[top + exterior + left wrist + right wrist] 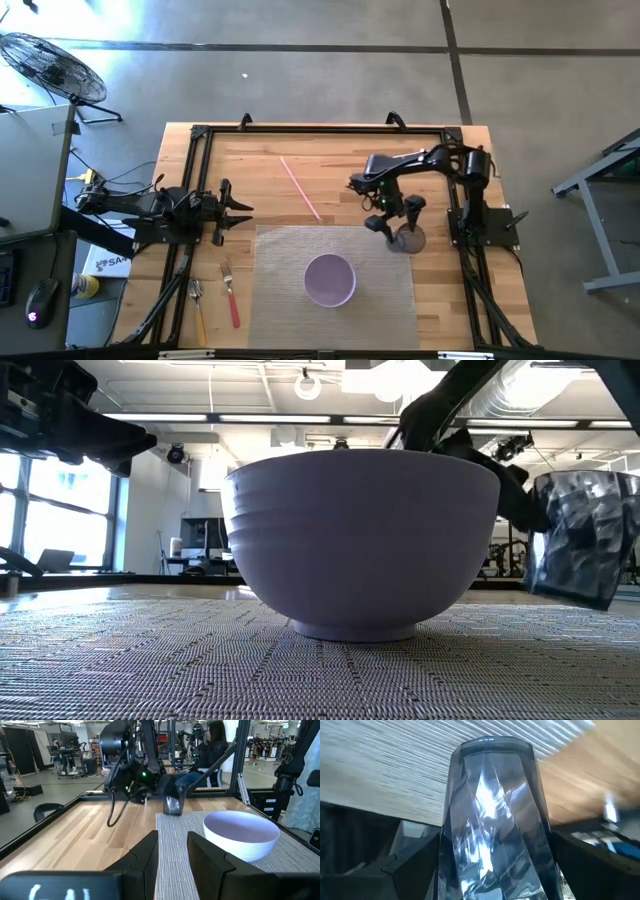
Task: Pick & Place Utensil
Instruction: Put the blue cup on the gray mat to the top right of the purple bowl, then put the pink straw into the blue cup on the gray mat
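A red-handled fork (230, 293) and a yellow-handled spoon (197, 308) lie flat on the wood left of the woven mat (280, 300). No gripper touches them. My left gripper (236, 208) is open and hovers over the wood beyond the fork and spoon; its fingers (150, 857) point toward the mat. My right gripper (392, 222) is shut on a faceted grey glass (410, 238) at the mat's right edge. The glass (585, 540) also shows tilted in the low view. My right gripper pinches the grey glass between its two fingers, one on each side of the wall (451, 845) near the wider upper part. The fingers come slanting down from above along the glass. It sits tilted, narrow base (492, 745) down. Whether the base touches the mat, I cannot tell.
A lavender bowl (330, 280) stands on the mat's middle, between the fork and spoon and the glass. A pink straw (300, 188) lies on the wood beyond the mat. A black frame (320, 130) runs along the table's edges. A person sits behind the table (212, 745).
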Robot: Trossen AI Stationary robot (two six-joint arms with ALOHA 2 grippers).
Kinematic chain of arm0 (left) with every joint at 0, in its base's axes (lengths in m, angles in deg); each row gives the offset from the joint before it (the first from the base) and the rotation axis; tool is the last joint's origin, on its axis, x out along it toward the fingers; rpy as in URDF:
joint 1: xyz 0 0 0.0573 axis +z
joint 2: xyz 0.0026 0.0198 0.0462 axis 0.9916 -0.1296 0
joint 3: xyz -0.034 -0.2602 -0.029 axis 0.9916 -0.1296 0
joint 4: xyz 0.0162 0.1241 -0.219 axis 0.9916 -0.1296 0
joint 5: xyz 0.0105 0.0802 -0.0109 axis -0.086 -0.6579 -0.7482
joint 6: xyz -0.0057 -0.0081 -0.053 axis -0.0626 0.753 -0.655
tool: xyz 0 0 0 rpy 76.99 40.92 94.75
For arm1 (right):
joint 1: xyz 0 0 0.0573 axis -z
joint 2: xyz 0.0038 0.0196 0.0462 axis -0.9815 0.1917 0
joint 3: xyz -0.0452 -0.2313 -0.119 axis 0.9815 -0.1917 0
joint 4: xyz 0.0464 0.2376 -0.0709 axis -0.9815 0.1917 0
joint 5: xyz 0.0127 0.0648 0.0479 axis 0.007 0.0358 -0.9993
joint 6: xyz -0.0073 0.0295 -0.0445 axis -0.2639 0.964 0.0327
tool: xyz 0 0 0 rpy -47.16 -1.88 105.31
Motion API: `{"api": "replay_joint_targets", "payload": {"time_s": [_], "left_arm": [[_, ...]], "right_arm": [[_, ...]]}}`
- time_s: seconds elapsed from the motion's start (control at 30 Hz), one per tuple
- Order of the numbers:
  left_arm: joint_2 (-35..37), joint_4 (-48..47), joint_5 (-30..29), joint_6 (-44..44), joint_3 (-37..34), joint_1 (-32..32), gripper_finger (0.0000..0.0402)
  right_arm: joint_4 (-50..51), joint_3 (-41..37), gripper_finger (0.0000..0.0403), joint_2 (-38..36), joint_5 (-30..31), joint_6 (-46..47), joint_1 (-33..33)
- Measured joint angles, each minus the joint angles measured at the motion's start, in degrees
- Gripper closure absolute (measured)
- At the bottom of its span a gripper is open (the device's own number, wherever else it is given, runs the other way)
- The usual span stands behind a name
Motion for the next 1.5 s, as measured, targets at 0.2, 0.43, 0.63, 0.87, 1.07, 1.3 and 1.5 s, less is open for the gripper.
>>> {"api": "replay_joint_targets", "payload": {"time_s": [0.2, 0.43, 0.63, 0.87, 1.07, 1.3, 1.5], "left_arm": [[-0.01, 0.0, 0.0, 0.0, 0.0, -0.01, 0.03], [-0.01, 0.0, -0.01, 0.0, 0.0, -0.01, 0.03], [0.0, 0.0, 0.01, 0.0, 0.0, -0.01, 0.03], [0.0, 0.0, 0.0, 0.0, 0.0, -0.01, 0.03], [-0.01, 0.0, -0.01, 0.0, 0.0, -0.01, 0.03], [0.0, 0.0, 0.01, 0.0, 0.0, 0.0, 0.03], [-0.02, 0.0, 0.01, 0.0, 0.0, 0.0, 0.03]], "right_arm": [[-5.04, 0.08, 0.0041, 0.23, -4.13, -0.42, -0.35], [-9.01, 0.07, 0.0023, 0.19, -3.14, -0.62, -0.34], [-11.24, 0.07, 0.0007, 0.23, -2.82, 0.74, -0.35], [-11.02, 2.55, 0.0006, 0.25, -1.05, 0.19, -0.35], [-10.19, 12.17, 0.0006, 0.25, 5.42, -2.08, 0.42], [-19.09, 24.35, 0.0006, 0.23, 30.02, -4.67, -0.85], [-37.59, 24.01, 0.001, 0.23, 39.24, -3.68, -3.23]]}}
